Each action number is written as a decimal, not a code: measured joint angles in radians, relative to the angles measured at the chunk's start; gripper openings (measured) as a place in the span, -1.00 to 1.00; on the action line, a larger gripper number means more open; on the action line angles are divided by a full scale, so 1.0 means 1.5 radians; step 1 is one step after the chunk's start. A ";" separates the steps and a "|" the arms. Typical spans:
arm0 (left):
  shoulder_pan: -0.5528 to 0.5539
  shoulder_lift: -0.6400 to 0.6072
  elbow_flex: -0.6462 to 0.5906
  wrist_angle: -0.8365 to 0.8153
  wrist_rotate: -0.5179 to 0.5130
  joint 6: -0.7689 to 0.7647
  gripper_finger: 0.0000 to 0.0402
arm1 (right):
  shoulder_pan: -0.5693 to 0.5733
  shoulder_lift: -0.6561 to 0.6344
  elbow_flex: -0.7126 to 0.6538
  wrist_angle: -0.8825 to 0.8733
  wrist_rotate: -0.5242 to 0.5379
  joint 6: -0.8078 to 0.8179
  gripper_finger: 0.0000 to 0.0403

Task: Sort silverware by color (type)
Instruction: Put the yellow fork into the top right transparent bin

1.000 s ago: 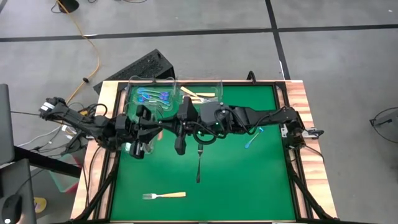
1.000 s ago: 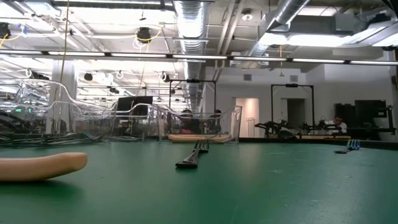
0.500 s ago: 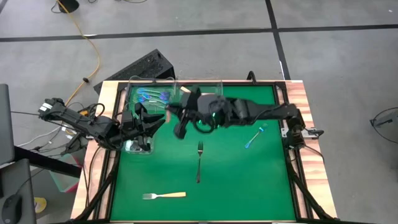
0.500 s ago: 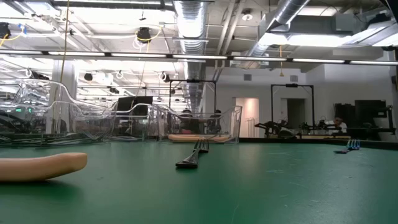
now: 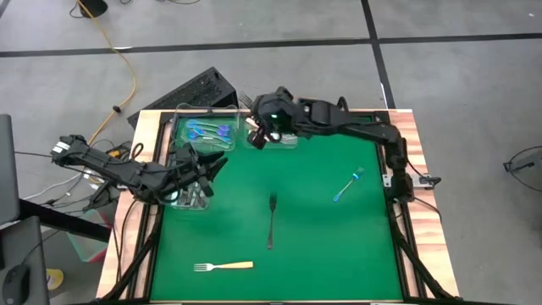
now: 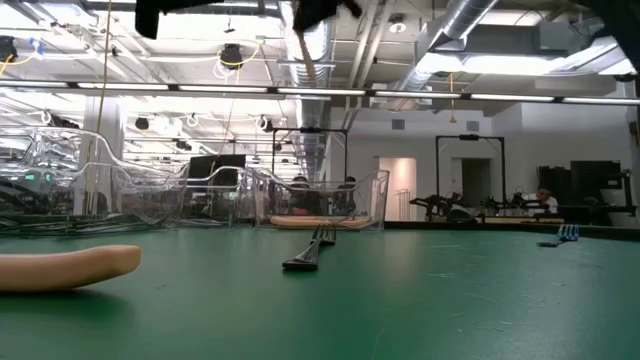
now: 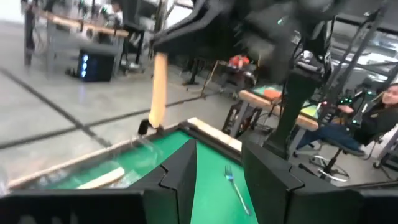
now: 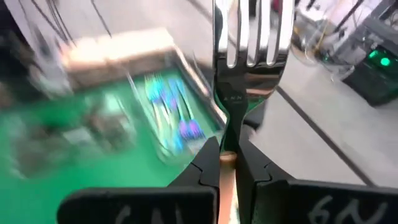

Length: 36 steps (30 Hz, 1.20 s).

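A tan fork lies near the bench's front edge, toward the left. Mid-bench, a dark fork points at the back edge; a blue fork lies toward the right edge. The left gripper, fingers parted on nothing, sits over the left-edge bin. At the back edge, the right gripper pinches a tan-handled fork above the middle bin; blue forks fill the back-left bin.
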 joint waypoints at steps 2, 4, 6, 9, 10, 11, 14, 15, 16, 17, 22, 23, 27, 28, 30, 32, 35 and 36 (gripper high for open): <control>0.000 -0.001 0.000 -0.023 -0.005 -0.036 -0.44 | -0.025 0.023 -0.001 -0.023 -0.002 -0.027 -0.87; 0.000 -0.002 0.000 -0.031 -0.007 -0.057 -0.44 | -0.049 0.044 -0.002 -0.046 -0.010 -0.054 -0.87; 0.000 -0.007 0.000 -0.030 -0.007 -0.072 -0.44 | -0.076 0.066 -0.002 -0.057 -0.010 -0.091 -0.87; 0.000 -0.018 0.000 -0.033 -0.008 -0.086 -0.44 | -0.114 0.106 -0.002 -0.087 -0.010 -0.159 -0.87; 0.000 -0.022 0.000 -0.036 -0.008 -0.090 -0.44 | -0.123 0.121 -0.001 -0.088 -0.011 -0.178 -0.87; -0.001 -0.026 0.000 -0.037 -0.007 -0.093 -0.44 | -0.132 0.135 -0.001 -0.099 -0.017 -0.194 -0.87; -0.006 -0.042 0.000 -0.044 -0.006 -0.099 -0.44 | -0.149 0.180 -0.002 -0.130 -0.043 -0.235 -0.87; -0.008 -0.047 0.000 -0.049 -0.006 -0.099 -0.44 | -0.155 0.191 -0.002 -0.143 -0.048 -0.248 -0.87; -0.009 -0.053 0.000 -0.057 -0.006 -0.101 -0.44 | -0.161 0.205 -0.002 -0.153 -0.052 -0.258 -0.87; -0.010 -0.060 0.000 -0.070 -0.007 -0.102 -0.44 | -0.167 0.218 -0.002 -0.160 -0.054 -0.267 -0.87; -0.007 -0.099 0.000 -0.134 -0.027 -0.101 -0.44 | -0.197 0.265 -0.002 -0.181 -0.098 -0.283 -0.86; -0.007 -0.106 0.000 -0.143 -0.038 -0.101 -0.44 | -0.203 0.272 -0.002 -0.186 -0.122 -0.285 -0.86; -0.007 -0.139 0.000 -0.181 -0.071 -0.097 -0.44 | -0.210 0.291 -0.002 -0.183 -0.190 -0.305 -0.86; -0.007 -0.149 0.000 -0.190 -0.073 -0.097 -0.44 | -0.211 0.294 -0.002 -0.182 -0.196 -0.306 -0.85; -0.007 -0.166 0.000 -0.211 -0.074 -0.097 -0.44 | -0.216 0.295 -0.002 -0.182 -0.205 -0.306 -0.83; -0.007 -0.180 0.000 -0.234 -0.075 -0.101 -0.44 | -0.218 0.295 -0.001 -0.171 -0.206 -0.306 -0.79; -0.007 -0.199 0.000 -0.256 -0.075 -0.102 -0.44 | -0.221 0.295 -0.001 -0.163 -0.230 -0.313 -0.70; -0.007 -0.205 0.000 -0.261 -0.075 -0.102 -0.44 | -0.223 0.295 -0.001 -0.163 -0.239 -0.314 -0.67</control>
